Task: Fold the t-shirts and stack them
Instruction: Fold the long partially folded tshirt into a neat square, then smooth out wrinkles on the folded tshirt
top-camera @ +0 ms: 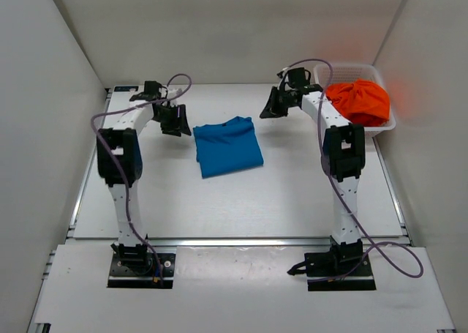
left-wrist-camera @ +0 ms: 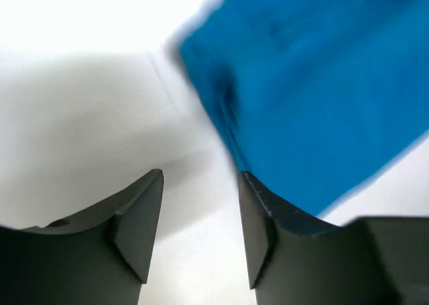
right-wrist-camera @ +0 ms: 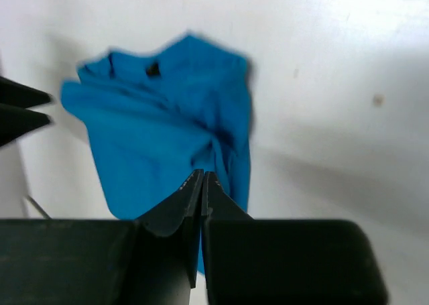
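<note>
The blue shirt (top-camera: 228, 146) lies folded into a rough rectangle on the tabletop (top-camera: 292, 201), towards the rear and between the two arms. How many layers it has cannot be told from above. The left wrist view shows it (left-wrist-camera: 322, 97) only as a blurred blue patch cut off at the top and right edges. The right wrist view is also soft, though a small dark mark at the collar shows on the shirt (right-wrist-camera: 167, 137).

The orange shirt (top-camera: 358, 101) sits bunched in a white basket (top-camera: 387, 124) at the far right corner. Its lower part is hidden by the basket wall, and the basket's left end is covered by the right arm (top-camera: 344, 150).

The left jaws hang just beside the blue shirt's left edge, spread apart with nothing between them. The right jaws are pressed together and empty, near the shirt's upper right corner.

The left arm (top-camera: 121, 157) trails a purple cable (top-camera: 110, 117). The tabletop is white and plain white walls (top-camera: 44, 128) enclose it.
</note>
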`<move>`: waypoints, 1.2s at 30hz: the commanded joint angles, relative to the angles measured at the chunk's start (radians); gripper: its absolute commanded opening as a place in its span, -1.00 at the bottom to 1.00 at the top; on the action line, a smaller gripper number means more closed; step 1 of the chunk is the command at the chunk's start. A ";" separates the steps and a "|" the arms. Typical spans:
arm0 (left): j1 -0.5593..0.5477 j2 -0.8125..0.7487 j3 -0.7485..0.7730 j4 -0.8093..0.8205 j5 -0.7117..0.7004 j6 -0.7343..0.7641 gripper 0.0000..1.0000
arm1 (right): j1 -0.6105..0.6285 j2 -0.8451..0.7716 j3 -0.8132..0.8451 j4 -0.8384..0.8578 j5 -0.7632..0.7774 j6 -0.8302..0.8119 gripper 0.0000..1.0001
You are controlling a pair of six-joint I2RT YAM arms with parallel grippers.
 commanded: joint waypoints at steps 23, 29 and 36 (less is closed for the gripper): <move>-0.308 -0.068 0.017 0.032 -0.179 0.238 0.03 | 0.098 -0.041 -0.070 0.010 -0.147 -0.134 -1.00; -0.287 0.015 0.087 0.067 -0.280 0.183 0.14 | 0.094 0.028 -0.033 0.025 -0.169 -0.099 -1.00; -0.264 0.103 0.141 0.062 -0.328 0.149 0.20 | 0.095 0.120 0.025 0.030 -0.167 -0.083 -1.00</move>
